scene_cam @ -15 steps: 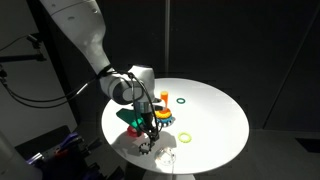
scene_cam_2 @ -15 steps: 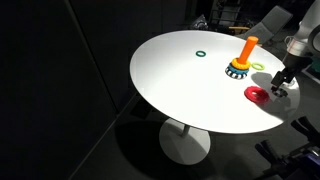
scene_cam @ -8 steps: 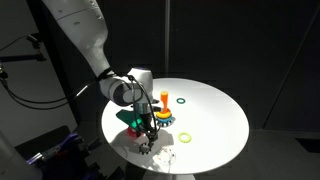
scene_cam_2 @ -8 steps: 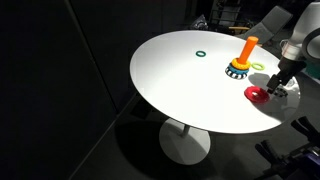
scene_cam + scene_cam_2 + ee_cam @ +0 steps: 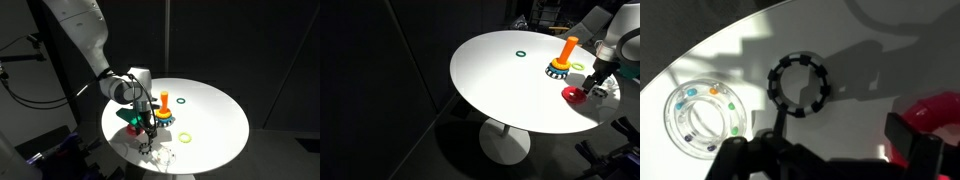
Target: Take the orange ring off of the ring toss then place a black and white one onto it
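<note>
The ring toss, an orange peg (image 5: 165, 100) with yellow and blue rings round its foot, stands on the white round table (image 5: 500, 85). The red ring (image 5: 576, 94) lies flat on the table off the peg. The black and white ring (image 5: 800, 85) lies flat on the table just beyond my left fingertip. My gripper (image 5: 840, 135) is open and empty, low over the table between these two rings. It also shows in both exterior views (image 5: 148, 136) (image 5: 591, 88).
A clear ring with coloured beads (image 5: 705, 112) lies next to the black and white ring. A green ring (image 5: 521, 54) and a yellow ring (image 5: 186, 136) lie on the table. The table edge is close to the gripper.
The gripper has shifted a little toward the red ring and the peg stand. The red ring has shifted slightly; the other rings have not moved.
</note>
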Available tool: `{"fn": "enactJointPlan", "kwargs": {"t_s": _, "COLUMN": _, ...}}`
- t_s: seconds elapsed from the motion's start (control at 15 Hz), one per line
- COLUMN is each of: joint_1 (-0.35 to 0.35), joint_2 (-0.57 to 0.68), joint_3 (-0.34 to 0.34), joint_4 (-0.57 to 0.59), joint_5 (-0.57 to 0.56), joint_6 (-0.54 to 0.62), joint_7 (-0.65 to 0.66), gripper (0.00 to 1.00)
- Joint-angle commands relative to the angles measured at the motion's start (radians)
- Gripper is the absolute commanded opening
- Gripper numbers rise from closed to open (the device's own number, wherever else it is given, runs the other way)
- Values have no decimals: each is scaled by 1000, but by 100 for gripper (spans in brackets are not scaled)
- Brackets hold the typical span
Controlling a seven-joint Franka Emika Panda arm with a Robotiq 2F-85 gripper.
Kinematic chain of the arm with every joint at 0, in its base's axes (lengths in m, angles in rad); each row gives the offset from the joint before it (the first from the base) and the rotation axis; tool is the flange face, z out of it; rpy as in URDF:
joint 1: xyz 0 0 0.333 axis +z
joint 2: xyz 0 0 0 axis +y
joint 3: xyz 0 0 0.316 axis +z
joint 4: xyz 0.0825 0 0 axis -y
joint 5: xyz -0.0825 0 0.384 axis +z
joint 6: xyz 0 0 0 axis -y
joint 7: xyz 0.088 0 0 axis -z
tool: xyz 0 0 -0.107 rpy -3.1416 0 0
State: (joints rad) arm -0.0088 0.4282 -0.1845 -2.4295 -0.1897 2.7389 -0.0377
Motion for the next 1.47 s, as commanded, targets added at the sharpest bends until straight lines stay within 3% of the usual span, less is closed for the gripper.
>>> {"fn": "enactJointPlan", "kwargs": {"t_s": 0.0, "joint_1": 12, "joint_2": 13, "joint_3": -7, "joint_4": 17, "joint_5": -22, "joint_6": 1, "joint_7": 39, "gripper": 100}}
{"fn": "enactJointPlan", "kwargs": {"t_s": 0.33, "joint_1": 22, "joint_2": 15, "joint_3": -12, "joint_4": 12, "joint_5": -23, "joint_6": 1, "joint_7": 58, "gripper": 87}}
{"fn": "enactJointPlan", "kwargs": {"t_s": 0.4, "joint_1": 24, "joint_2": 16, "joint_3": -13, "joint_4": 11, "joint_5": -23, "joint_6": 1, "joint_7": 63, "gripper": 78}}
{"fn": "enactJointPlan", "kwargs": {"t_s": 0.47, "joint_1": 25, "joint_2": 16, "joint_3": -14, "joint_4": 10, "joint_5": -24, "joint_6": 0, "joint_7": 67, "gripper": 82}}
{"fn": "enactJointPlan", "kwargs": {"t_s": 1.4, "joint_1": 51, "joint_2": -1, "joint_3": -42, "joint_4": -14, "joint_5": -31, "joint_6": 2, "joint_7": 125, "gripper": 82}}
